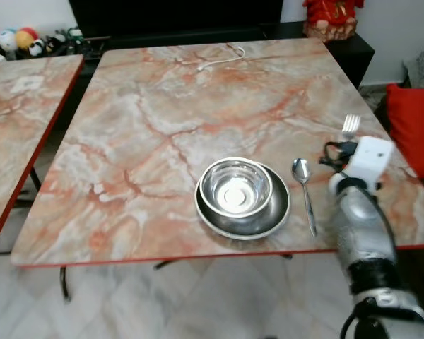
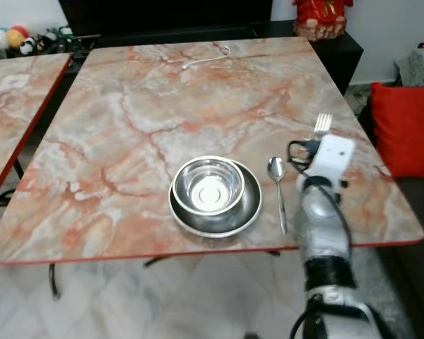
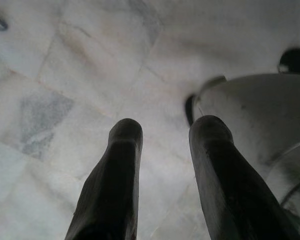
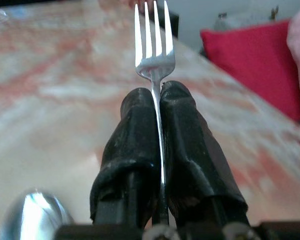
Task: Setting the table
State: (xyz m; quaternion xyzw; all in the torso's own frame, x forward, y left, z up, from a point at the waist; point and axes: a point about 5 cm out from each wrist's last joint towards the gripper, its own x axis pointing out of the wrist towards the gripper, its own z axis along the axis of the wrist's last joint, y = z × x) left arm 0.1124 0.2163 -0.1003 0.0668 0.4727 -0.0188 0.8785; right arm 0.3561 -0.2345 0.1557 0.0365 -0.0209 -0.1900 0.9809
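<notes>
Right hand (image 4: pixel 157 95) has its black fingers pinched tight on a shiny steel fork (image 4: pixel 154 47), long axis along the fingers, tines pointing away over the orange-veined marble surface (image 1: pixel 162 113). Just left, a spoon (image 1: pixel 304 189) lies bowl-end away. Beside it, a round steel bowl (image 1: pixel 234 186) sits in a steel plate (image 1: pixel 274 213). Left hand (image 3: pixel 162 150) hangs spread over floor tiles (image 3: pixel 65 65).

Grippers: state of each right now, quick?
Left gripper: open, holding nothing, hanging over the floor.
Right gripper: closed on a fork, prongs pointing out over the table, beside the spoon.
</notes>
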